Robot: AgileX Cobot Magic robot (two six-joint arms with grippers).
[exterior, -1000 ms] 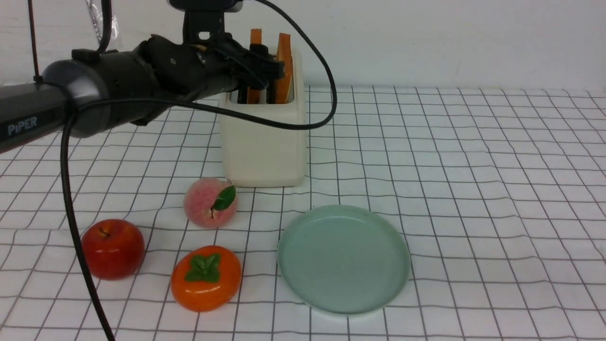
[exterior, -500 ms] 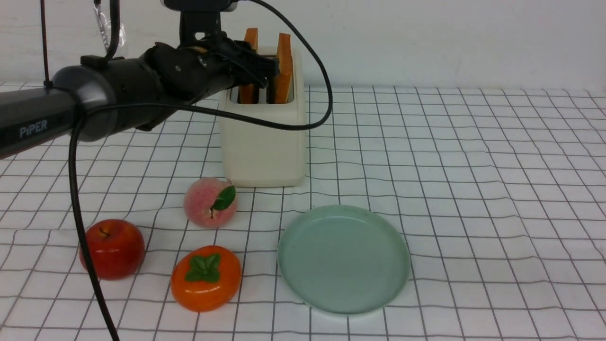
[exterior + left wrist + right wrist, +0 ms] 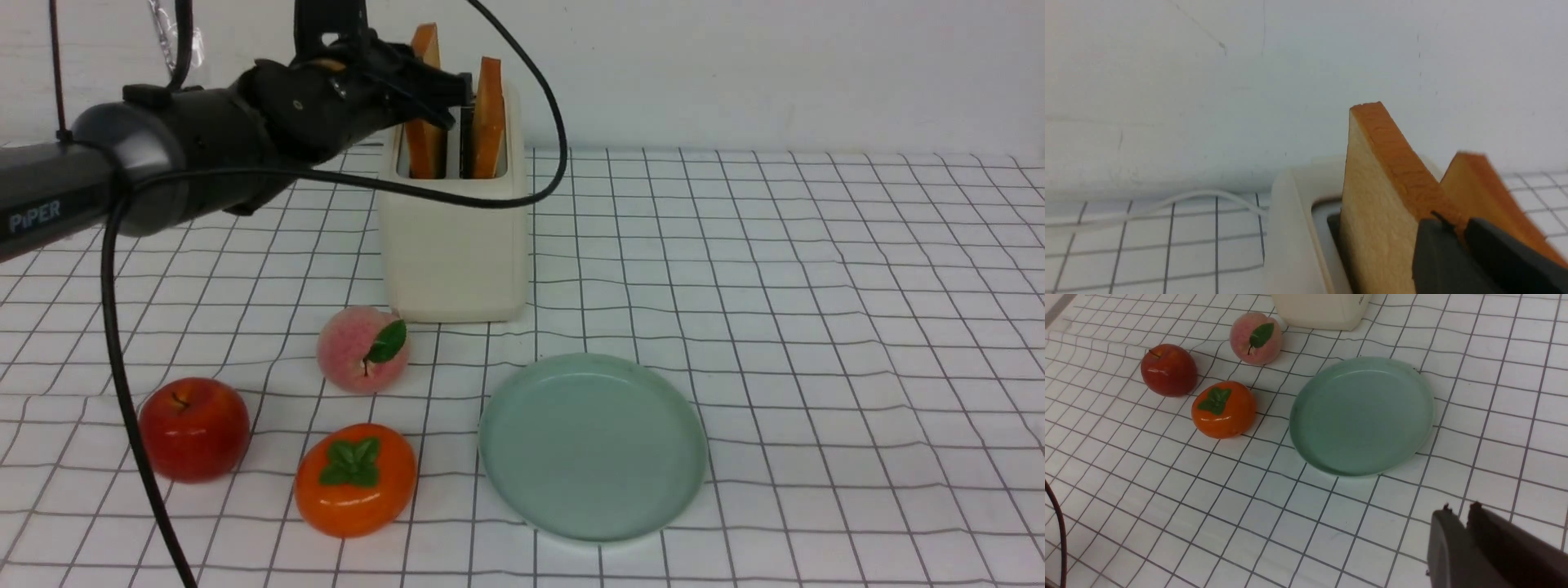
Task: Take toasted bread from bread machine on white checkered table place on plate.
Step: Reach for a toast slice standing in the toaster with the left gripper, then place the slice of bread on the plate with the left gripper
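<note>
The cream-white bread machine stands at the back of the white checkered table. Two slices of toasted bread stick up from its slots. The left slice stands higher than the right slice. My left gripper is shut on the left slice's crust edge; the left wrist view shows this gripper pinching that slice, with the other slice behind. The mint-green plate lies empty in front of the toaster. My right gripper hovers shut and empty near the plate.
A peach, a red apple and an orange persimmon lie left of the plate. A wall rises just behind the toaster. The toaster's white cord trails along the cloth. My left arm's black cable loops past the toaster.
My left gripper has shut on the left slice and raised it partly out of its slot. The right slice and the fruit have not moved.
</note>
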